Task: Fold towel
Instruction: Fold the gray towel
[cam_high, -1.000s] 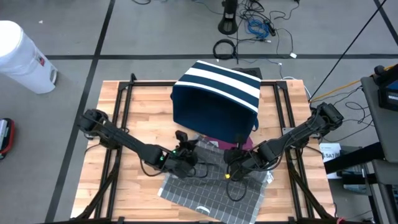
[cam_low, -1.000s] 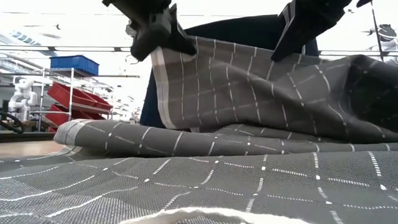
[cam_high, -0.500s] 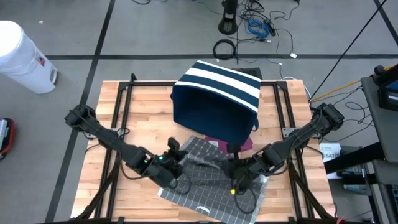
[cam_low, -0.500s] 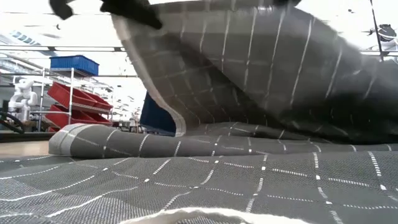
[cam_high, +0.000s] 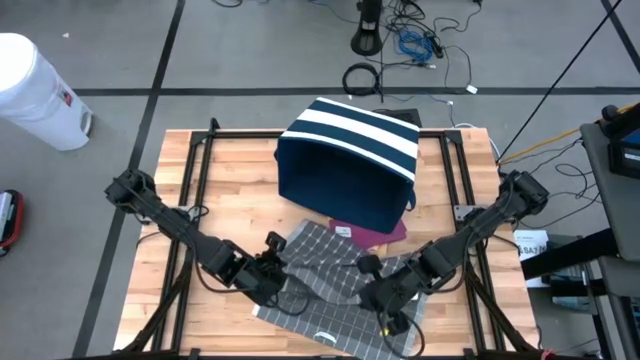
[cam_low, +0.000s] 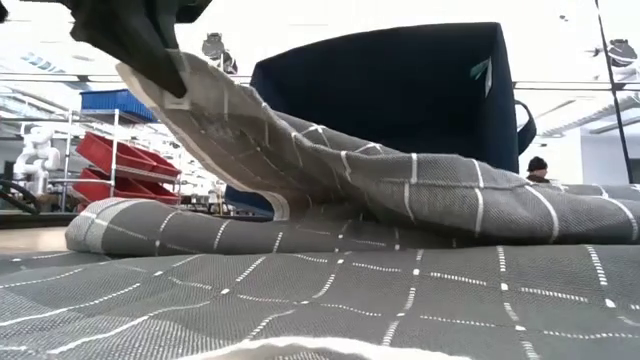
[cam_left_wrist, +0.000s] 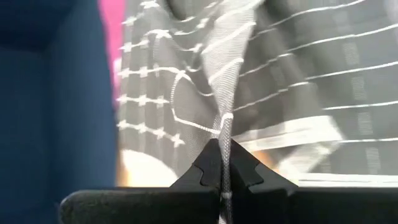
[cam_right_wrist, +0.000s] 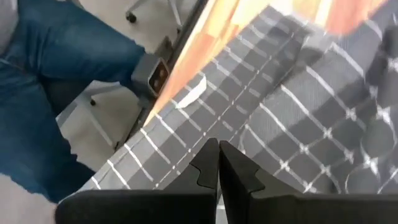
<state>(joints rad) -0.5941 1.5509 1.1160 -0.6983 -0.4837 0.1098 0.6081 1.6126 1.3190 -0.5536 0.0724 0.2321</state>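
the fold is mid-way: the grey checked towel (cam_high: 335, 290) lies at about 6 o'clock on the wooden surface (cam_high: 230, 180), in front of the navy striped bag (cam_high: 348, 160). the left tool (cam_high: 272, 282) is clamped on a towel edge, seen pinched in its wrist view. the right tool (cam_high: 377, 297) is shut too, but on nothing, with the towel below its fingers. next, the left tool should lay that carried edge down flat and aligned, then let go.
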